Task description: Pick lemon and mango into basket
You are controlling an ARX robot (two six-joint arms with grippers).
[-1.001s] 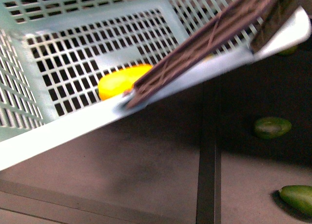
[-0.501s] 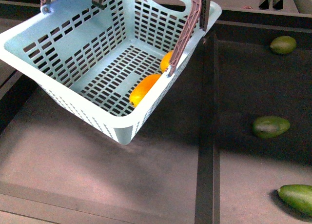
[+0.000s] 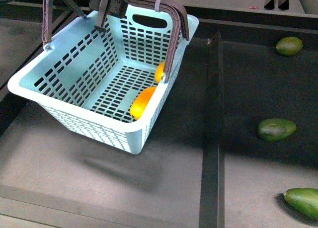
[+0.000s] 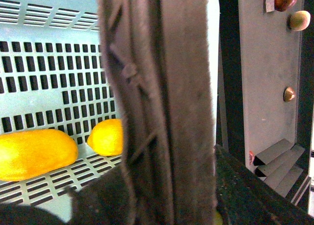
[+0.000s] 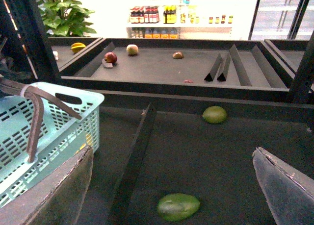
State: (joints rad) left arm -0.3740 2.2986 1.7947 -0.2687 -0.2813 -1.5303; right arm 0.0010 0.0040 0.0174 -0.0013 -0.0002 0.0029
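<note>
The light teal basket [image 3: 74,84] hangs tilted above the dark shelf at the left of the front view. My left gripper [image 3: 107,2] is shut on its brown handle [image 3: 171,37] at the top. The mango [image 3: 142,102] and the lemon [image 3: 160,71] lie on the basket floor against the right wall. In the left wrist view the handle [image 4: 162,102] fills the middle, with the mango [image 4: 34,154] and lemon [image 4: 105,137] behind it. My right gripper [image 5: 171,190] is open and empty above the right shelf; the basket [image 5: 49,137] shows at its left.
Three green avocados lie on the right shelf [image 3: 289,45] [image 3: 277,129] [image 3: 303,201]. A dark divider rail [image 3: 212,138] runs between the two shelf bays. In the right wrist view two avocados [image 5: 178,207] [image 5: 215,114] lie on the shelf, and other fruit sits on a back shelf [image 5: 111,57].
The basket has swung away from the camera and to the left, from filling the view to hanging lower and further back. The mango and lemon have moved with it.
</note>
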